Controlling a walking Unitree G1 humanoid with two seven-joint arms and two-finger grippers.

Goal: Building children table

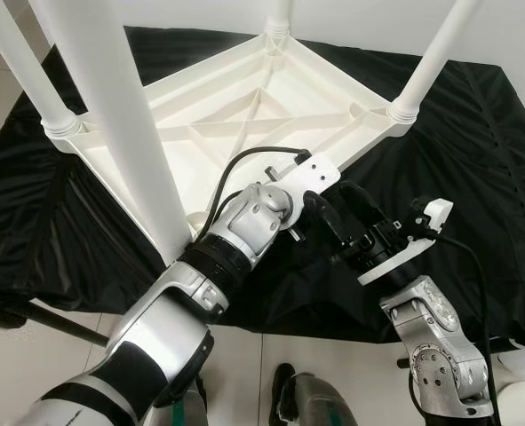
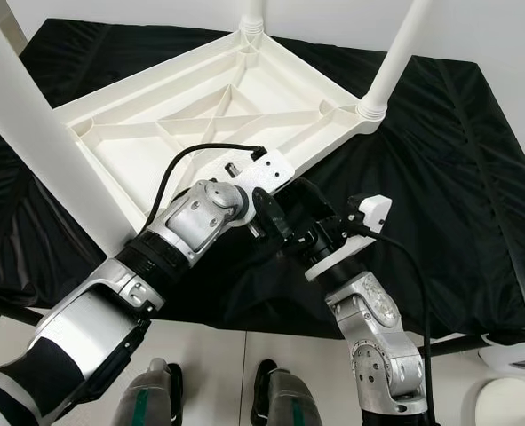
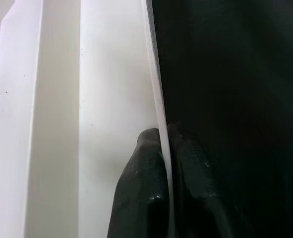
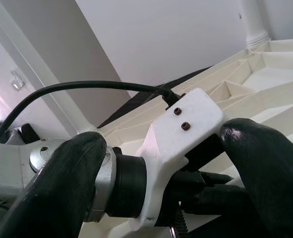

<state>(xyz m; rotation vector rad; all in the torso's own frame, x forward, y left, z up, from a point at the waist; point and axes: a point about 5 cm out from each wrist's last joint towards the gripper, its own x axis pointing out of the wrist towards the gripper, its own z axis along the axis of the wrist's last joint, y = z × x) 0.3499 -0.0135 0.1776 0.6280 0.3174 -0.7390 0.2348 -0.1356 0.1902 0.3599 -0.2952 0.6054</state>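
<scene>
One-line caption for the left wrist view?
Left gripper pinching the thin edge of the upturned white table, black cloth beyond.

Upturned table [image 1: 244, 106] ahead, leg [image 1: 120, 115] crowding left arm, black cloth [image 1: 475, 177] open rightward

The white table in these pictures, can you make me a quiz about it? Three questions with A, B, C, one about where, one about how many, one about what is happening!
1. What does the upside-down white table lie on?
A. a black cloth
B. a green rug
C. a wooden bench

2. How many legs stand up from it?
A. one
B. two
C. four

3. What is the left gripper doing?
A. hanging loose by the floor
B. pinching the table's thin edge
C. holding a cup

Answers:
1. A, the black cloth spreads under the whole table.
2. C, the eye views show a leg at each of the four corners.
3. B, the left wrist view shows black fingers on both sides of the white edge.
</scene>
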